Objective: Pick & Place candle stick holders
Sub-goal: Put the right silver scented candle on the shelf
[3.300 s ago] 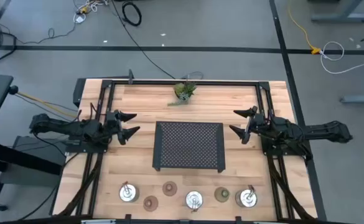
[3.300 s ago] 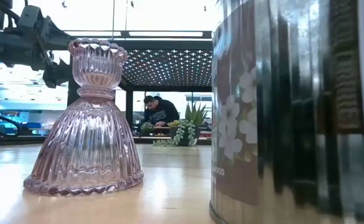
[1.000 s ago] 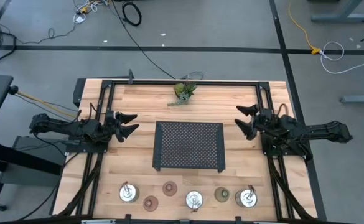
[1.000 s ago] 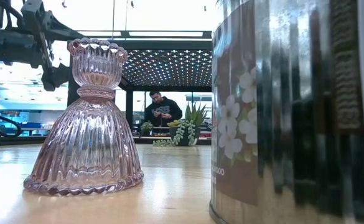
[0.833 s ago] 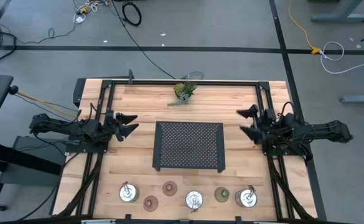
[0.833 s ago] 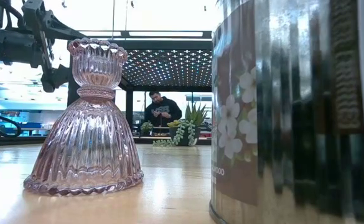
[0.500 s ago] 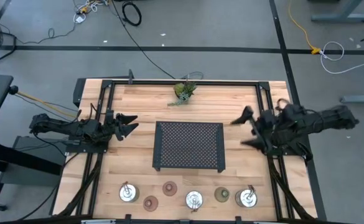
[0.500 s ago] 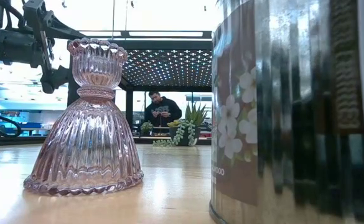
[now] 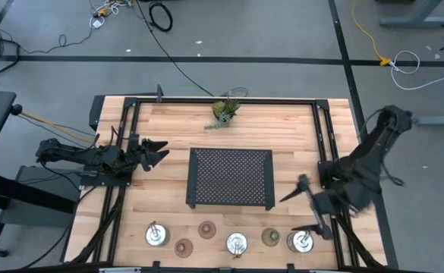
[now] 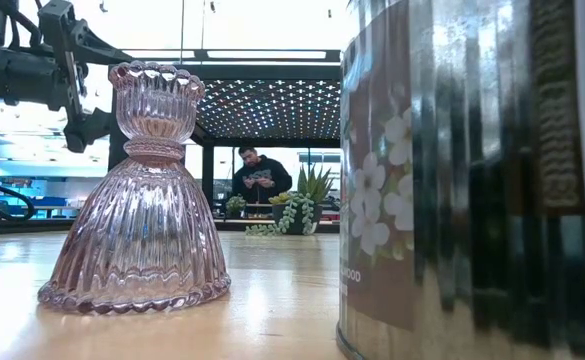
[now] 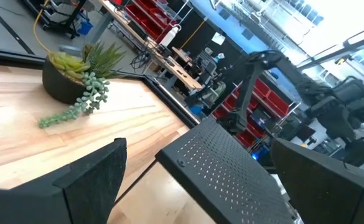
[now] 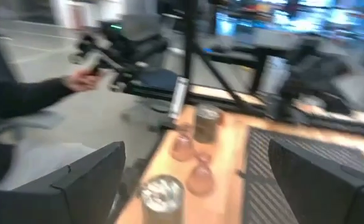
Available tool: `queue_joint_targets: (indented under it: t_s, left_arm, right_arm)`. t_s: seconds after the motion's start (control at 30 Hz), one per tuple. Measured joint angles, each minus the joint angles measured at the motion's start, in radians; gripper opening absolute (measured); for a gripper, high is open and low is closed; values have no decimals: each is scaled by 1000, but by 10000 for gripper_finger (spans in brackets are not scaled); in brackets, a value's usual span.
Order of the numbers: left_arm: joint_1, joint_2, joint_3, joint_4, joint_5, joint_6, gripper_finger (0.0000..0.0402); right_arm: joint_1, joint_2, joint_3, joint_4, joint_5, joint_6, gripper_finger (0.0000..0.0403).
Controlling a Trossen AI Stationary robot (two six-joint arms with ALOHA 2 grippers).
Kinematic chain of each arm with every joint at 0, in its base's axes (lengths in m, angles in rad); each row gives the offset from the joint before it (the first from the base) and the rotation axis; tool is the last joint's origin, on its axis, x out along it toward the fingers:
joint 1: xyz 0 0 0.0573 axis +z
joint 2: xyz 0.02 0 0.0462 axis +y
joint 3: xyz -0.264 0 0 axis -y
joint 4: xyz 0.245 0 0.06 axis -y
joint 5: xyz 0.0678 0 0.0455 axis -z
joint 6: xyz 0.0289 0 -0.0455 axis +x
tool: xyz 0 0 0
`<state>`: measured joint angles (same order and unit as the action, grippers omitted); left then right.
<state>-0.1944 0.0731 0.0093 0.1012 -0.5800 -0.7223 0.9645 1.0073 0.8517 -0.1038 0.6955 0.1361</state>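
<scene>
While all six candle stick holders (image 9: 237, 243) stand in a row at the table's near edge, in front of the black perforated tray (image 9: 231, 178), none has been moved, so I judge the whole task remains. The right gripper (image 9: 310, 210) hangs just beside the tray's near right corner, above the rightmost holder, jaws wide and empty. The left gripper (image 9: 155, 151) waits left of the tray, likewise open and empty.

Grey floor (image 9: 267, 30) with black cables (image 9: 161, 15) — red shelving (image 11: 147, 12) beyond.
</scene>
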Motion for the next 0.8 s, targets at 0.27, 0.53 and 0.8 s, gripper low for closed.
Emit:
queue_joint_targets:
  t_s: [0.27,0.53,0.8]
  left_arm:
    - [0,6,0,-10,1,-30,399]
    - [-9,6,0,-13,4,-33,399]
    - [-53,6,0,-14,2,-31,399]
  right_arm:
    - [222,78,61,-112,171,266,393]
    - [271,84,60,-43,-16,320,393]
    - [271,87,60,112,-227,306,393]
